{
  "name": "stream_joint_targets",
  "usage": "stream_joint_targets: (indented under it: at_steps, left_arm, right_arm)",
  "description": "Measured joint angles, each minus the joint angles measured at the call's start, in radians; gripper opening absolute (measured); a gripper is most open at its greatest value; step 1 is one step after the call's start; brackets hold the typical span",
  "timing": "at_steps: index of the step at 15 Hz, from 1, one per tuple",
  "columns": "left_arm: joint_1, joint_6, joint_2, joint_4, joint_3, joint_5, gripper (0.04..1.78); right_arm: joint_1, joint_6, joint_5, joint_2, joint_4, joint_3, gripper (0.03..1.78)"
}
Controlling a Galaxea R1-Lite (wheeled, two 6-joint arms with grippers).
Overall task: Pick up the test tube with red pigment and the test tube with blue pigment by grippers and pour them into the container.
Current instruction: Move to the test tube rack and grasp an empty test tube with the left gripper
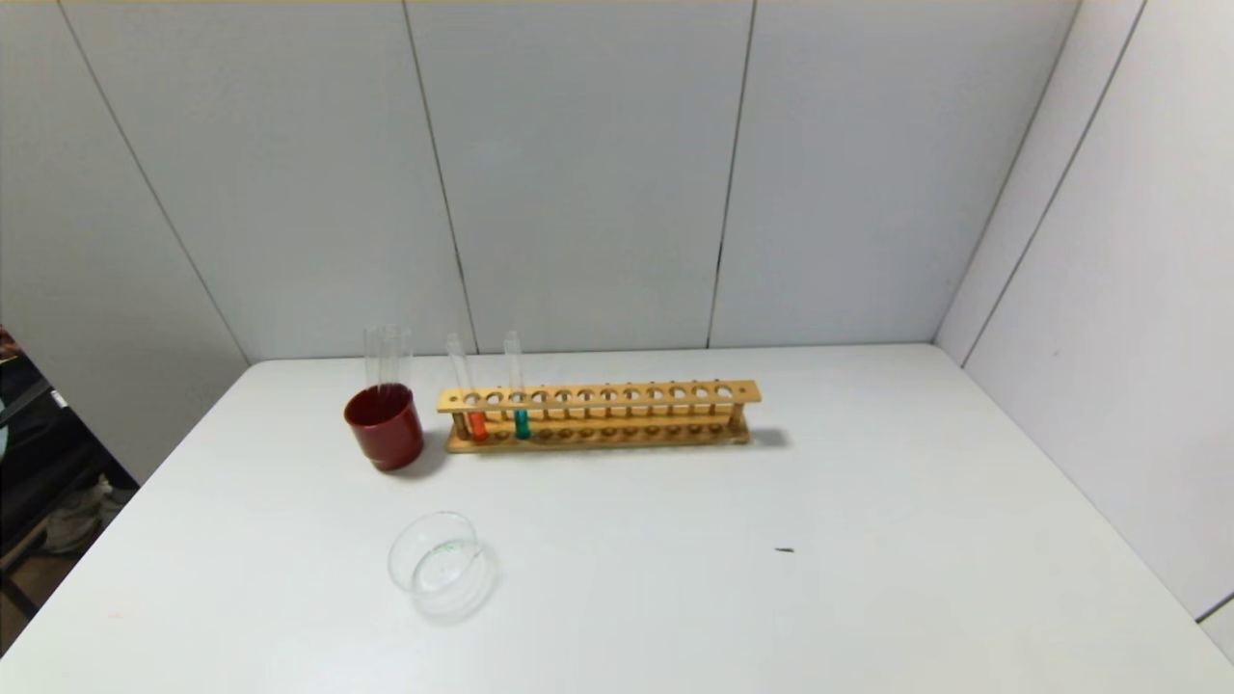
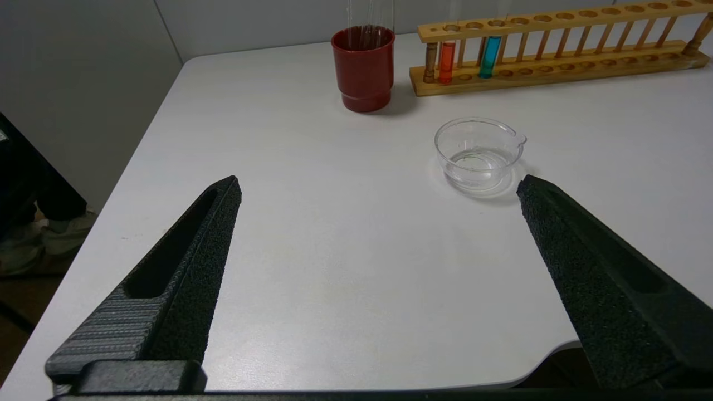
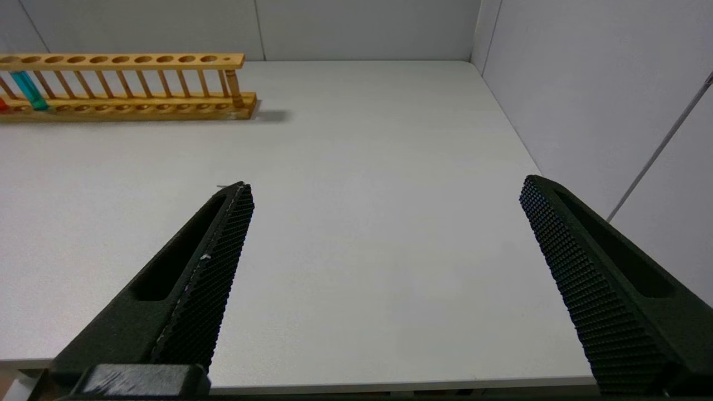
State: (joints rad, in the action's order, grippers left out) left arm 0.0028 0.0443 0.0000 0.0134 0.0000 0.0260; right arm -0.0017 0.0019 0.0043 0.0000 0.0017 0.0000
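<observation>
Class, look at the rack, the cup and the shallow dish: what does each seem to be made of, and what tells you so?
Rack: apparently wood, pale yellow-brown with a smooth finish, turned end posts and drilled holes. Cup: opaque dark red with a slight sheen, likely plastic or glazed ceramic; the look leaves it open. Dish: clear, with bright rim highlights and the table showing through, so probably glass, possibly clear plastic.

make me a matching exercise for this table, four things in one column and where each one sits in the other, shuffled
Things
1. thin glass tube with orange-red liquid
2. thin glass tube with teal-blue liquid
3. shallow clear glass dish
4. dark red opaque cup

Places
A. beside the wooden rack's end
B. rack's end hole
C. on open table, nearer the robot
D. third hole along

Pairs: 1-B, 2-D, 3-C, 4-A
</observation>
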Motion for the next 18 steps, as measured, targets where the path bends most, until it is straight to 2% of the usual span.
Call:
stream_joint_targets:
  at_steps: [9,12,15,18]
  left_arm:
    - [0.0,0.009,0.0,0.0,0.0,0.001,1.75]
    - [-0.001,0.05,0.002,0.005,-0.016,0.016,1.75]
    - [-0.002,0.059,0.066,0.073,-0.157,0.128,1.75]
    - [-0.003,0.06,0.239,0.105,-0.325,0.163,1.75]
  right_arm:
    - [0.0,0.0,0.0,0.0,0.0,0.0,1.75]
    - [0.0,0.0,0.0,0.0,0.0,0.0,1.75]
    - [0.0,0.0,0.0,0.0,0.0,0.0,1.75]
    - [0.0,0.0,0.0,0.0,0.0,0.0,1.75]
